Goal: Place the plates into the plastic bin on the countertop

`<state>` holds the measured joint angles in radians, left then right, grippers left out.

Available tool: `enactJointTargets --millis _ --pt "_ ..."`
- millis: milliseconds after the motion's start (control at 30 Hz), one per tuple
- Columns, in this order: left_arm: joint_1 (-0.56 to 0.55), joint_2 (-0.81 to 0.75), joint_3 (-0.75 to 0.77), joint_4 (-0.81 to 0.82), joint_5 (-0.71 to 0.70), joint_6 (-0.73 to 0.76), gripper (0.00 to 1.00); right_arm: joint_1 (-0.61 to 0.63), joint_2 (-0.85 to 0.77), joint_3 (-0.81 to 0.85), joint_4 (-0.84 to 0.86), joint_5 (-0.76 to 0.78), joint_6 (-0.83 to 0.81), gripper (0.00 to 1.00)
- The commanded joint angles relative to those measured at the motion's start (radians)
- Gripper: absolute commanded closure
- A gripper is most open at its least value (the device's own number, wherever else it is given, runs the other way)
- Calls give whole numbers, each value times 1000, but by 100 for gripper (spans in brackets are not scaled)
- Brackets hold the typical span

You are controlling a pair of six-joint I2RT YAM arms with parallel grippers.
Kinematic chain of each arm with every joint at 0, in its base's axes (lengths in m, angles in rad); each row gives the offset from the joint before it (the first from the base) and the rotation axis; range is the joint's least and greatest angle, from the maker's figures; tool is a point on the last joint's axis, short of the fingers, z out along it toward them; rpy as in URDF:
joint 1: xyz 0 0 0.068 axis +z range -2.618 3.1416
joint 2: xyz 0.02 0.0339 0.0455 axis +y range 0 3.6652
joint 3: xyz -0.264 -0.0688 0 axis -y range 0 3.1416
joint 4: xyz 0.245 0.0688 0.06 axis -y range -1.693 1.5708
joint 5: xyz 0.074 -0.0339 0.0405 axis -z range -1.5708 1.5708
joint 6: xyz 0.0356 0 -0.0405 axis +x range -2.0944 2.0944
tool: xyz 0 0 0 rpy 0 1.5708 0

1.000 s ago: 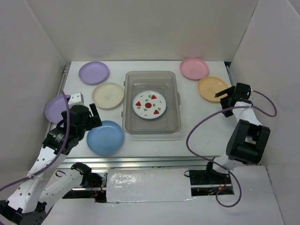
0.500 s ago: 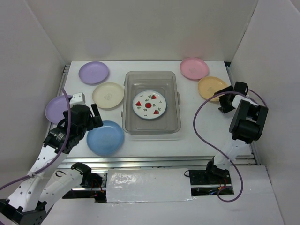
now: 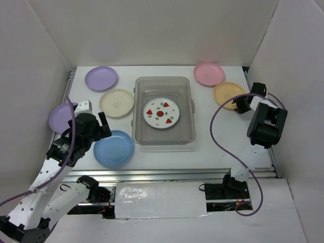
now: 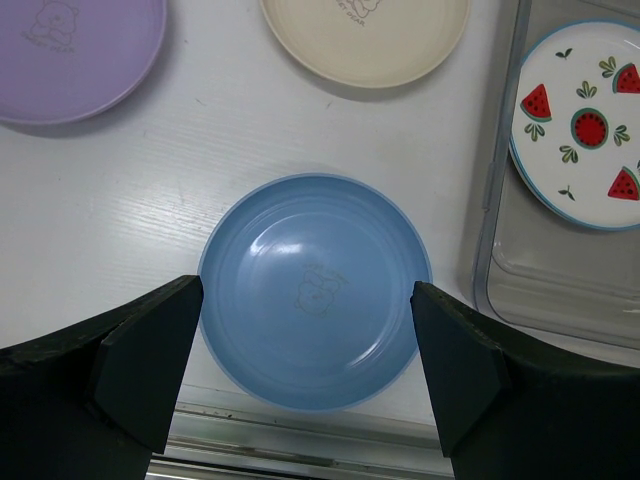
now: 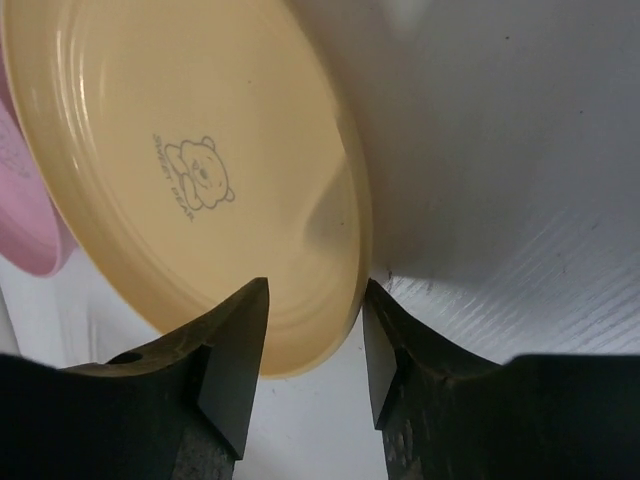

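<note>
- Right wrist view: the right gripper (image 5: 315, 330) stands with its jaws partway narrowed, one finger over the inside of the orange-yellow plate (image 5: 200, 170) and the other outside its edge. The rim sits between them, but I cannot tell whether the pads are pinching it yet.
- This plate lies on the countertop (image 3: 212, 136) to the right of the plastic bin (image 3: 162, 135), level with the bin's far half, with the pink plate (image 3: 209, 74) just beyond it.
- The left gripper (image 4: 305, 340) is spread wide above the blue plate (image 4: 315, 290), which lies just beside the bin's near-left corner. It holds nothing.
- Inside the bin, the watermelon plate (image 3: 161, 112) lies flat near the middle.
- Left of the bin are the cream plate (image 3: 116, 103) and two lilac plates (image 3: 101, 78) (image 3: 59, 117).
- Handling, as I judge it:
  - The plates look light, stiff and glossy, so they probably slide easily and are not fragile.
  - Each is shallow with a thin raised lip, and that lip is the only place a narrow pinch can bite.
  - A one-sided rim grip will likely let the plate droop or swing, so the hold should sit deep over the lip.
</note>
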<state>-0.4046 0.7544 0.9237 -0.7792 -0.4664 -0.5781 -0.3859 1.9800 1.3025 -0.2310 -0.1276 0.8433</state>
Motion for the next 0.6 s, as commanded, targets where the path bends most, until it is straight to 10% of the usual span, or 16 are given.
enactJointTargets --millis 0,133,333,567 --pt "-3 -16 24 37 2 14 1 5 26 64 -60 13 -1 51" --pt "-3 -20 24 38 3 14 1 13 32 80 -96 39 -13 58" --pt "-3 -27 24 37 -5 12 1 33 28 92 -156 71 -13 100" --pt "-3 -18 24 38 5 15 1 81 -267 -83 -99 177 89 100"
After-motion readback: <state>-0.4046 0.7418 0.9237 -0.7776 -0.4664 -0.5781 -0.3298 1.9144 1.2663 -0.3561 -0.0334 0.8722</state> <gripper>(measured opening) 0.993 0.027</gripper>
